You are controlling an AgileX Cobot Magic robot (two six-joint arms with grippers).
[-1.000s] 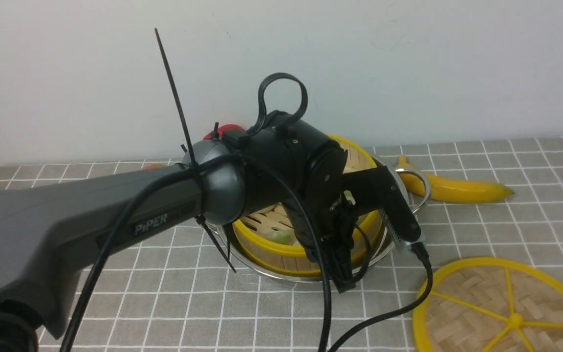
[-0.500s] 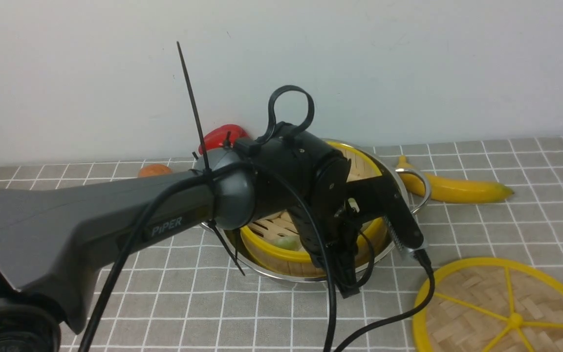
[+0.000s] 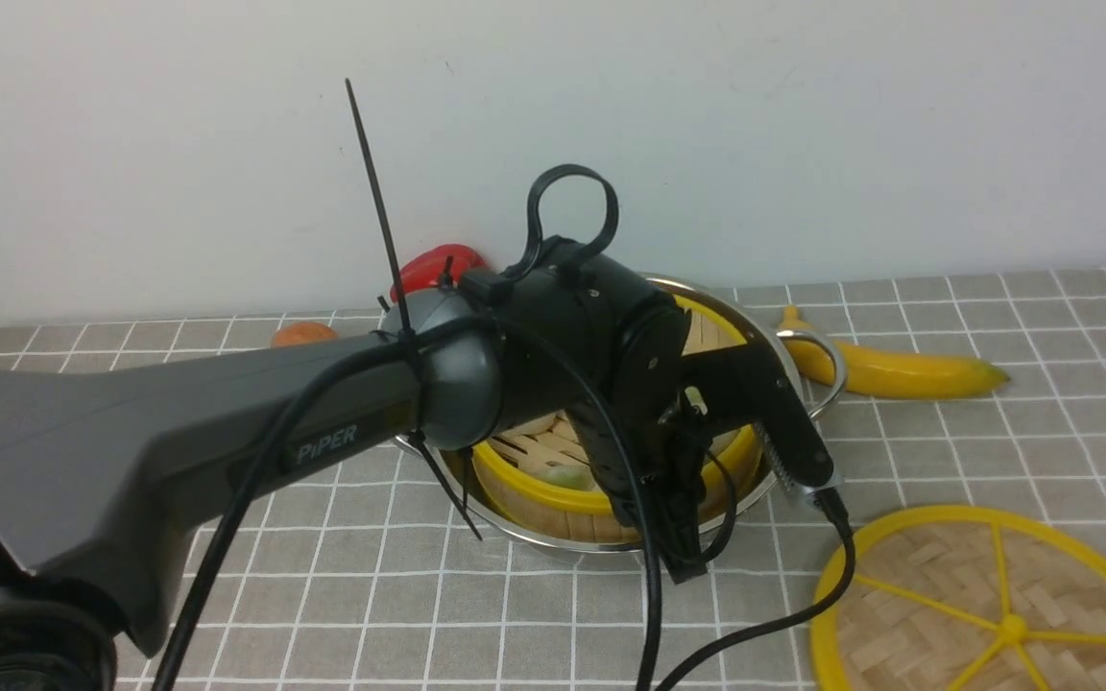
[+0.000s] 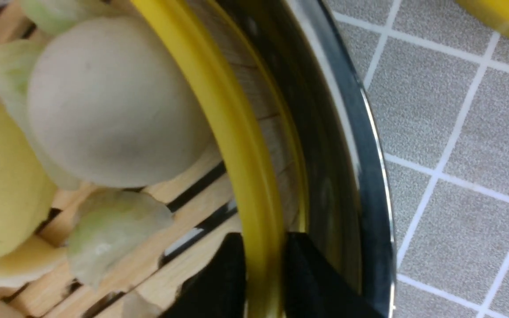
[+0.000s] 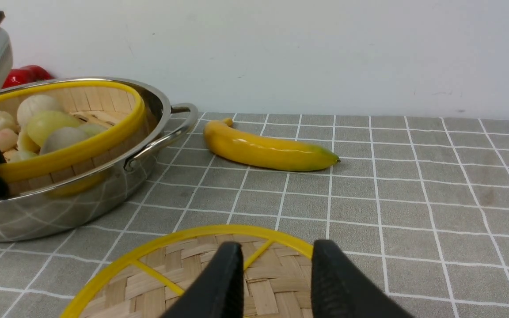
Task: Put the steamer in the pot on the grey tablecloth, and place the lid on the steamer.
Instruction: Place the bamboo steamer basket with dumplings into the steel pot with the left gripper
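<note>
- Left arm (image 3: 179,432) reaches forward, its wrist (image 3: 572,326) bent downward.
- Left gripper (image 4: 263,247): fingers narrowly apart, astride the steamer (image 4: 228,123) rim; whether they clamp it is unclear.
- Right gripper (image 5: 276,265): fingers parted, nothing between them.

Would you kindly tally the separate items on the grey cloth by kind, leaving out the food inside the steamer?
Steel pot: 1
Bamboo steamer: 1
Woven lid: 1
Banana: 1
Red vegetable: 1
Small orange fruit: 1
Total: 6

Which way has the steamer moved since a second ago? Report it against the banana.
Yes. The steamer's far rim dropped, settling inside the pot; the banana stayed put.
</note>
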